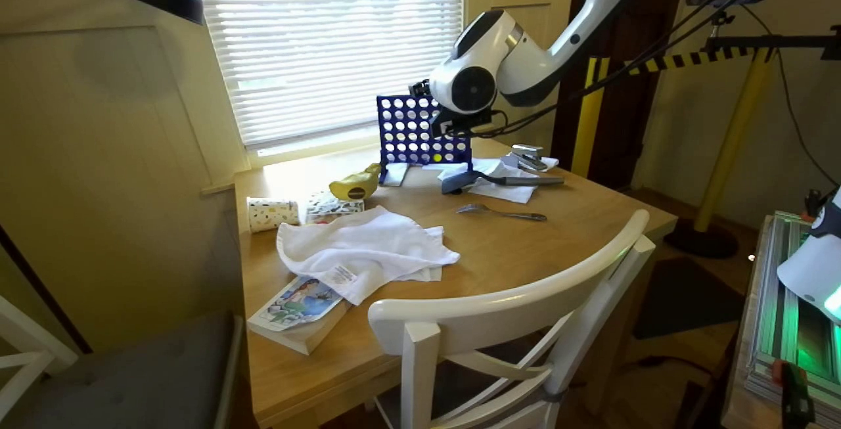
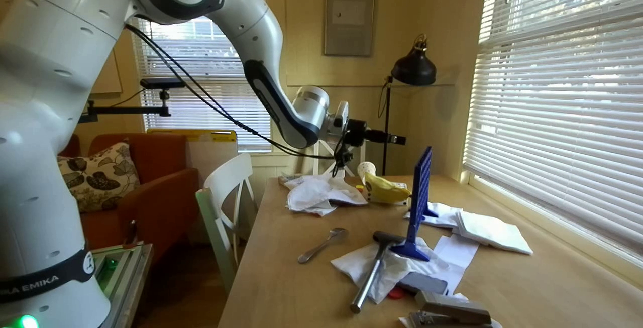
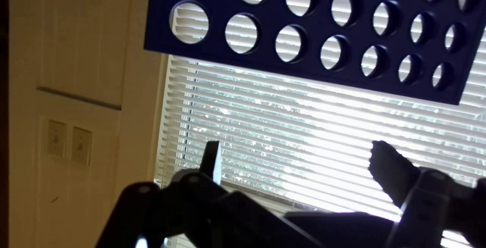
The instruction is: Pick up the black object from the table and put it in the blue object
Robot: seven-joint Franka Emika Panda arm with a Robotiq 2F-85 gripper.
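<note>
The blue object, an upright dark-blue grid panel with round holes (image 1: 407,130), stands on the table near the window. It shows edge-on in an exterior view (image 2: 420,192), and its upper rows fill the top of the wrist view (image 3: 265,39). A utensil with a dark head and a grey handle (image 1: 499,180) lies beside its foot; it also shows in an exterior view (image 2: 370,278). I cannot tell if this is the black object. My gripper (image 3: 294,153) is open and empty. It is level, above the panel's height and near its top edge in both exterior views (image 1: 418,89) (image 2: 399,139).
A stapler (image 2: 452,310), white papers (image 2: 495,232) and a fork (image 1: 502,212) lie around the panel. A yellow banana-shaped thing (image 1: 355,186), a white cloth (image 1: 368,242) and a book (image 1: 302,317) are farther along the table. Window blinds (image 1: 341,41) stand behind; a chair (image 1: 512,311) stands in front.
</note>
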